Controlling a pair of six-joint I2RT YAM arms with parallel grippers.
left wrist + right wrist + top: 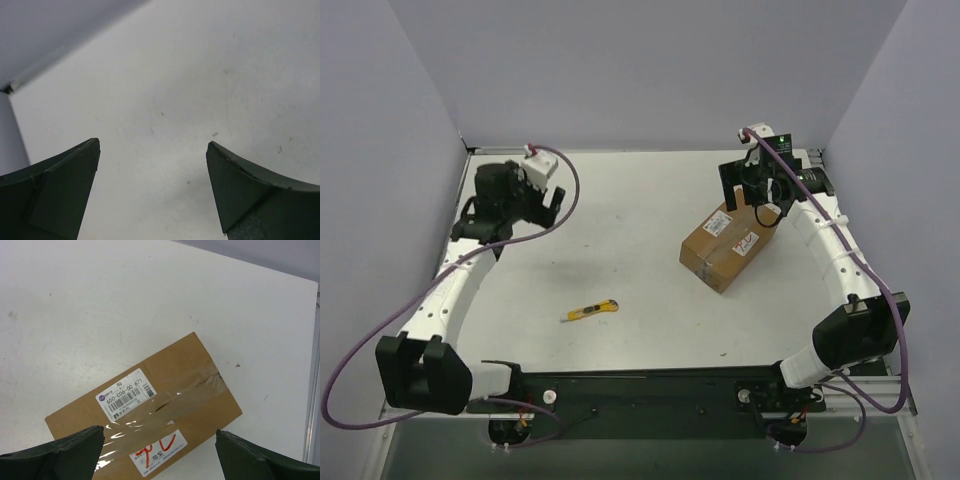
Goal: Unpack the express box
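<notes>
Plainly the job is at its start: the express box (730,245) sits sealed on the right half of the table (620,220), with clear tape across its top beside the white label. The right gripper (160,437) hangs above it, fingers wide apart, holding nothing. The left gripper (152,150) is likewise spread over bare tabletop at far left. A yellow utility knife (592,311) lies well apart from the box. Next, I judge, the tape needs cutting, so the knife must be fetched

The white left arm (448,290) and right arm (834,248) have black joints, trailing purple cables (365,340), dark wedge-shaped fingers (55,195) and a black base rail (650,385).
</notes>
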